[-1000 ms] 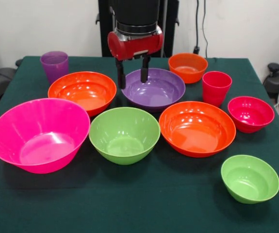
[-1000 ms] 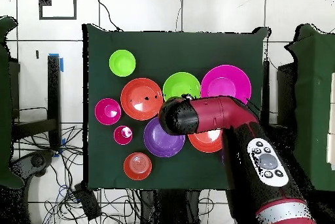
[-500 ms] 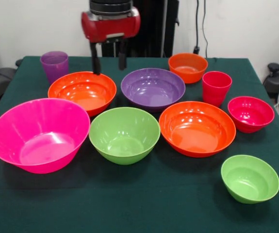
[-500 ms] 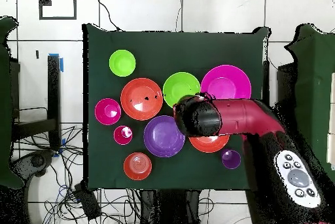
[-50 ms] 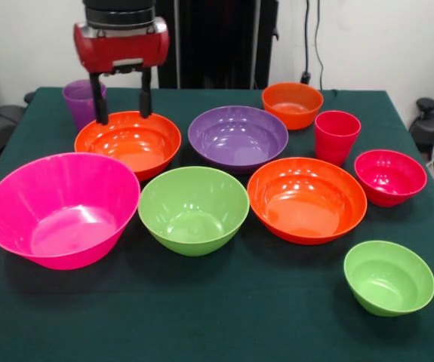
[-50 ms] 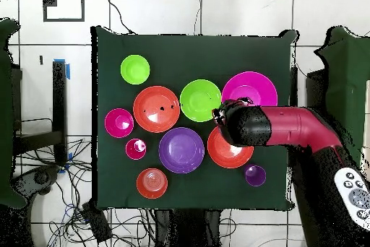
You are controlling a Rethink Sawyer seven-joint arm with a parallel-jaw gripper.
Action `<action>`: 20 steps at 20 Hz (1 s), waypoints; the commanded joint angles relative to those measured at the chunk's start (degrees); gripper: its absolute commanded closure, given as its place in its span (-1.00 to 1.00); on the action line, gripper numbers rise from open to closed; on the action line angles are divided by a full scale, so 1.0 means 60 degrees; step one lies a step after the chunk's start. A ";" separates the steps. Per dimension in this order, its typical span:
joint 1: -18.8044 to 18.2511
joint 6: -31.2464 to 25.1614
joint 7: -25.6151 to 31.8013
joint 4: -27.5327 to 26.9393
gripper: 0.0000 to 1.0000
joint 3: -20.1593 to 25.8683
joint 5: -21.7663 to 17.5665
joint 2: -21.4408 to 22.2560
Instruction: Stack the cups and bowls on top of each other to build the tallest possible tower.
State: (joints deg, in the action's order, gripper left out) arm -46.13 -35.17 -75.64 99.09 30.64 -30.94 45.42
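My gripper [image 5: 121, 104] hangs open and empty over the near rim of an orange bowl [image 5: 128, 143]. The purple cup [image 5: 79, 102] stands just behind its left finger. Across the green cloth sit a purple bowl [image 5: 238, 138], a small orange bowl [image 5: 292, 105], the red-pink cup [image 5: 336, 136], a red-pink bowl [image 5: 389, 177], a wide orange bowl [image 5: 306, 200], a lime green bowl [image 5: 193, 210], a big hot pink bowl [image 5: 60, 210] and a small lime bowl [image 5: 389, 277]. Every piece stands alone, so no tower shows. From overhead, the arm's red head [image 6: 242, 124] covers part of the orange bowl [image 6: 222, 152].
The table [image 5: 201, 317] carries a dark green cloth, bare along its near edge. The red arm [image 6: 303, 132] reaches in from the right side in the overhead view. Cables lie on the floor beyond the table's edges [image 6: 50, 179].
The gripper has risen from the purple bowl's near rim and travelled left in the front view to the orange bowl by the purple cup. It stays open. No bowl or cup has shifted.
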 commanded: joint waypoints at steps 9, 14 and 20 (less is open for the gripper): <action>-0.0627 -0.1030 0.3180 -0.0216 -1.00 0.1365 -0.1688 -0.0935; -0.0908 -0.1173 0.3241 -0.0136 -1.00 0.1247 -0.2111 -0.1289; -0.1141 -0.0687 0.3215 0.0079 -1.00 0.1337 -0.2685 -0.1684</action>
State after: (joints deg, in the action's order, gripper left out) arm -52.76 -35.40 -75.18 97.13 36.68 -40.05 39.02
